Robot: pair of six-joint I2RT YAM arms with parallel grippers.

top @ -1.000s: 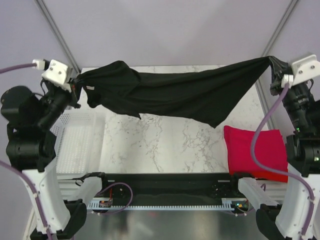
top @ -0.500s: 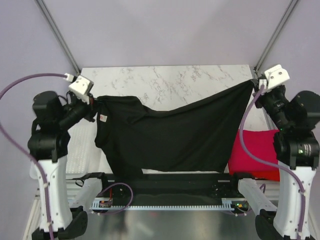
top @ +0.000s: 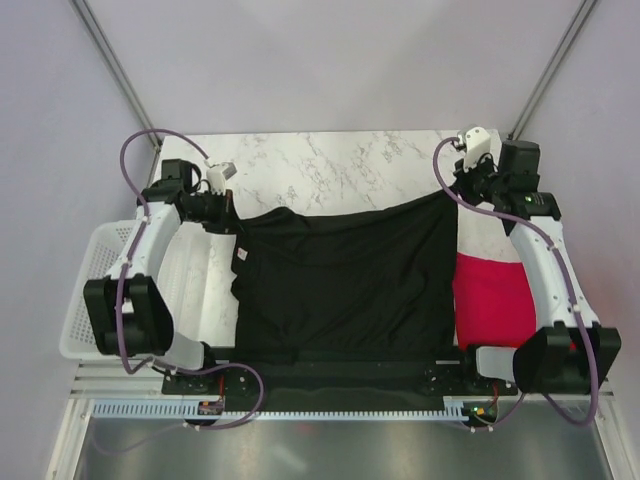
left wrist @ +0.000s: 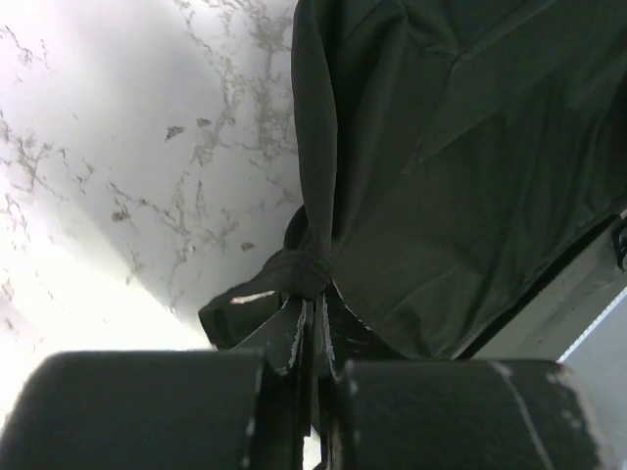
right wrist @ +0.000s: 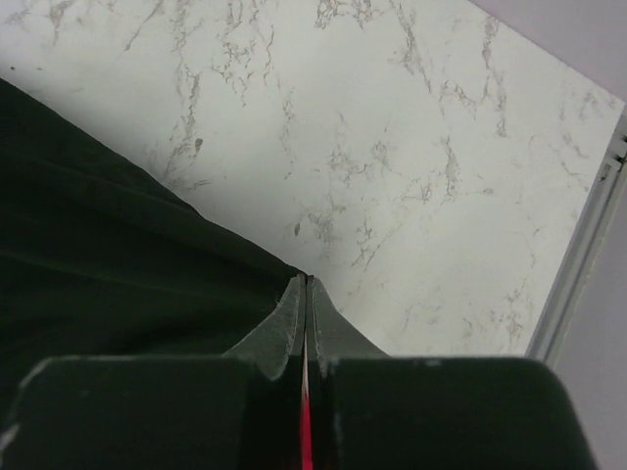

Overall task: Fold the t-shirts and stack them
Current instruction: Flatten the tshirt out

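**Top view.** Black t-shirt is spread across the middle of the marble desk. Its near hem reaches the desk's near edge. The far edge runs between the two hands and dips slightly in the middle.
- Left hand is at the shirt's far-left corner, right hand at the far-right corner. Both arms reach inward from the sides.
- A small white tag shows on the cloth near the left corner.
- Folded red t-shirt lies on the right side of the desk, just beside the black shirt's right edge. Cannot tell whether the two overlap.
- White mesh basket sits at the left edge of the desk, apart from the black cloth.

**Left wrist view.** Left hand is clamped tight on a bunched knot of the black t-shirt, the fingers pressed together with cloth pinched between them. The shirt fans out to the right from the pinch. Bare desk shows to the left.

**Right wrist view.** Right hand is closed hard on the edge of the black t-shirt, with no visible gap at the tips. The cloth stretches away to the left in taut folds. The desk lies beyond, its edge at the far right. A thin red line shows in the slit lower between the fingers; its source is unclear.
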